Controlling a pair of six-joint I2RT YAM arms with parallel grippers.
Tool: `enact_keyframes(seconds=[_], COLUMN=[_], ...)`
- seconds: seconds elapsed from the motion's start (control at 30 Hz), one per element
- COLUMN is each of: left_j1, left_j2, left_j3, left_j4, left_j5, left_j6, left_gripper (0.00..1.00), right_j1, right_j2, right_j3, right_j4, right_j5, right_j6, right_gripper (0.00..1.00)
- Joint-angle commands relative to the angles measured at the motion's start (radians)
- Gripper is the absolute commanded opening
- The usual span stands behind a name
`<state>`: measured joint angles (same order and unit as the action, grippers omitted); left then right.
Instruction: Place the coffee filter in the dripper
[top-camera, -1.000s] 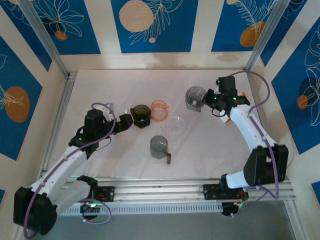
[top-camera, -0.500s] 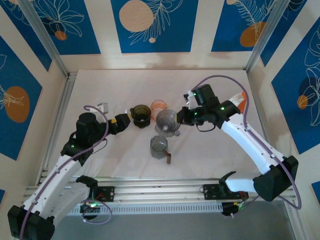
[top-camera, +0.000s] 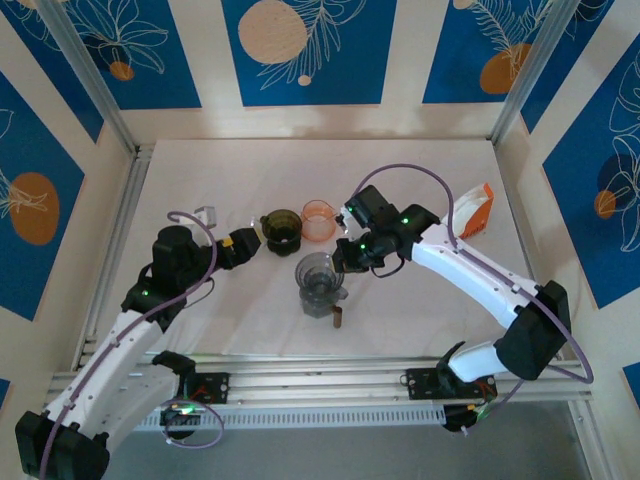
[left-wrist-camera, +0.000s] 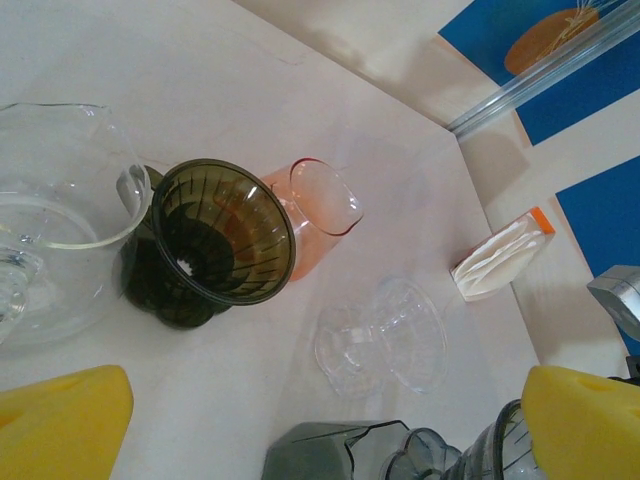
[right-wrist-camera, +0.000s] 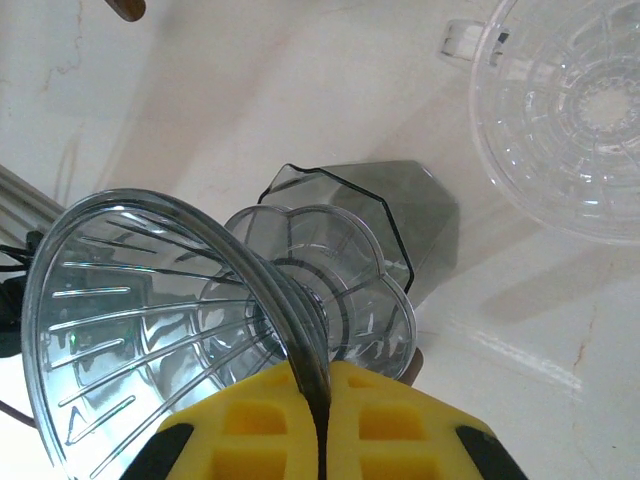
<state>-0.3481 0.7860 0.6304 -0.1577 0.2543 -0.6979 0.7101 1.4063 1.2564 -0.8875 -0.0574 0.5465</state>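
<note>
- My right pincer (right-wrist-camera: 320, 402) has swung over from the upper right of the top view to the centre. It is squeezed narrow on the rim of the smoky dripper (right-wrist-camera: 150, 330), which came along with it.
- In the right wrist view that dripper hangs tilted, its cone to the lower left. Its scalloped foot is over the mouth of the grey server (right-wrist-camera: 405, 215). I cannot tell whether the foot is touching the server or is just above it.
- My left pincer (top-camera: 245, 243) has drawn back a little toward the left of the top view. Its fingers stand wide with nothing between them, near the dark dripper (top-camera: 281, 230) but apart from it. The orange cup (top-camera: 318, 221) sits just right of that dripper.
- With my right arm gone from the upper right, the filter box (top-camera: 472, 212) shows plainly at the right edge of the table (top-camera: 230, 170). The coffee filters (left-wrist-camera: 490, 262) are a white stack inside it, well apart from both pincers.
- The clear dripper (right-wrist-camera: 580, 100) lies on the table at the upper right of the right wrist view, beside the server and apart from it.
- I read this as the dripper being brought to its stand, so the task itself is barely begun, because no filter is picked.
- Next I would level the dripper and settle it on the server before letting go. A release while it is tilted could tip it off.
- After that the filters are a reach to the right, which suits my right pincer once it is free.
</note>
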Motion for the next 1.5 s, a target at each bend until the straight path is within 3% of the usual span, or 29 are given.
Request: enact_keyframes(seconds=[0.0,0.83,1.07,1.2,1.33,1.47], left_j1=[-0.006,-0.005,-0.005,-0.005,-0.005,-0.005], left_j2=[-0.013,0.010,0.019,0.027,0.030,0.030], left_j3=[-0.011,-0.010,-0.007,-0.006,-0.007,-0.005], left_j4=[-0.003,0.004,0.008,0.012,0.019,0.023], left_j5=[-0.012,-0.002,0.013,0.032,0.036,0.027], left_j6=[0.005,0.011,0.005,0.003,-0.002,0.001], left_gripper=[1.00,1.00,1.00,1.00,1.00,1.00], right_j1=[0.006,0.014,0.015,0.021,0.022,-0.007], right_j2=[0.011,0.058,0.024,-0.003,-0.063,-0.145], right_j3=[0.032,0.036,0.027,0.026,0.018,0.002], right_j4=[-0.003,0.010,0.014,0.030,0.049,0.064], right_j5=[0.011,0.039,0.046,0.057,0.123,0.277], right_j6=[-0.018,-0.026,-0.011,-0.005,0.010,0.033], right_gripper=[0.00,0.02,0.28,0.53,0.59,0.60])
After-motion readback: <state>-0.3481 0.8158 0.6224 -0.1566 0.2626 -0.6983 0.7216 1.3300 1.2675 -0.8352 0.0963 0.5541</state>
